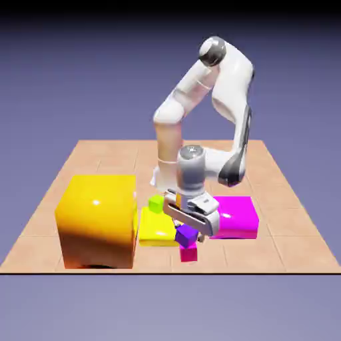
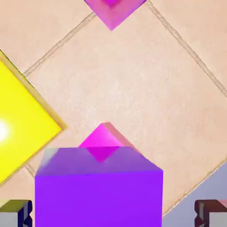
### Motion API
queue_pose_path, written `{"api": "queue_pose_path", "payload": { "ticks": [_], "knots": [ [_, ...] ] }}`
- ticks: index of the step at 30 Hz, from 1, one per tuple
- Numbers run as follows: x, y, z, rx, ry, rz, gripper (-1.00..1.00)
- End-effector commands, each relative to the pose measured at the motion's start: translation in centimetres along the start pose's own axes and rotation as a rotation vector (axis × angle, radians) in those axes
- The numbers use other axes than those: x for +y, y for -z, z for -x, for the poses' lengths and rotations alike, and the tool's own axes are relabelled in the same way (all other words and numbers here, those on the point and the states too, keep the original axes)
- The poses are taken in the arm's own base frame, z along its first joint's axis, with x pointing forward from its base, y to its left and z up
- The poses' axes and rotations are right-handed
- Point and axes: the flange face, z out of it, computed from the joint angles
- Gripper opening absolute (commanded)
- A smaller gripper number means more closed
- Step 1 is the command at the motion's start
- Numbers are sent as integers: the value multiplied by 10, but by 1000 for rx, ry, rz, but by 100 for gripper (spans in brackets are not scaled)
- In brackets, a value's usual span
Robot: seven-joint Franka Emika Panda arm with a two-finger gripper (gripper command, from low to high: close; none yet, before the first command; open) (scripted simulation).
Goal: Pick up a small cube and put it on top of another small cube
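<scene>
"Checking grip status. Report gripper (image 2: pixel 113 213) cond., pls."

"Jaws released, stood wide. Purple cube (image 1: pixel 186 236) sits betw. the fingertips (image 2: pixel 209 215), not clamped. Hand view: visible gap at R side of cube; at L side the tip is just beside it."

"Copy. Loc. of purple cube?"

"Atop the small magenta cube (image 1: pixel 188 254), per ext. view: lower edge of purple meets upper part of magenta. The two are rotated rel. to each other. In hand view, purple covers most of magenta; one corner shows past its edge."

"Arm config.?"

"Arm (image 1: pixel 232 83) bends over the table (image 1: pixel 280 226), hand low, directly above the stack."

"Adj. items?"

"Ext. view, L side: lg. orange block (image 1: pixel 98 223). Betw. that and the stack: flat yellow block (image 1: pixel 157 230), w/ small green cube (image 1: pixel 156 203) at its far side; contact betw. those two, can't tell. Ext. view, R side: flat magenta block (image 1: pixel 235 218), partly behind the hand."

"Finger contact w/ purple cube, L side?"

"Can't tell; tip and cube face are v. close."
</scene>
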Motion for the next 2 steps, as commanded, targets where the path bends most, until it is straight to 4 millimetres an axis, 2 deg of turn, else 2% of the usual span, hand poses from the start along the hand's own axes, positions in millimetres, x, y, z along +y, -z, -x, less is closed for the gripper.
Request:
{"api": "queue_pose_path", "payload": {
  "ticks": [1, 2],
  "knots": [
    [-1, 9, 0, 1, -1, -2, 100],
    [-2, 17, 1, 1, -3, -4, 100]
  ]
}}
